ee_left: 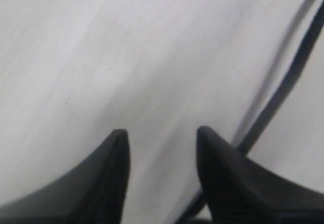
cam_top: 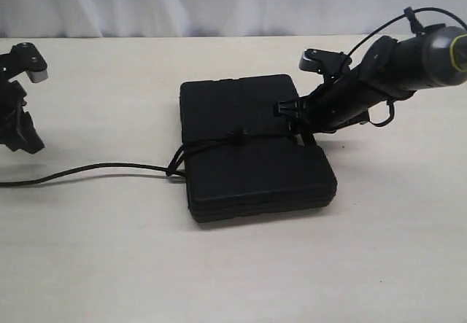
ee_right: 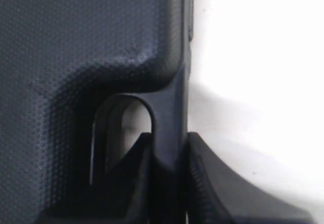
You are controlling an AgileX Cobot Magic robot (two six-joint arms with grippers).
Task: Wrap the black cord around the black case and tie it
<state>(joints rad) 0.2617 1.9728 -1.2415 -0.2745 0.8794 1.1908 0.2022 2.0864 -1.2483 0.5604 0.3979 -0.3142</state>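
Note:
The black case [cam_top: 248, 141] lies flat in the middle of the table. The black cord [cam_top: 109, 167] crosses the case's top, carries a knot [cam_top: 235, 136] there, and trails off over the table to the left edge. My right gripper [cam_top: 293, 113] is at the case's right edge. In the right wrist view it [ee_right: 169, 144] is shut on the handle bar [ee_right: 169, 107] of the case [ee_right: 76, 42]. My left gripper [cam_top: 28, 142] hangs at the far left, away from the case. Its fingers [ee_left: 162, 133] stand apart over bare table, with the cord [ee_left: 283, 87] running beside one finger, outside the gap.
The pale tabletop [cam_top: 241, 265] extends all around the case. A white curtain [cam_top: 219, 2] closes off the back. The right arm [cam_top: 394, 68] reaches in from the upper right, with its cables looped near it.

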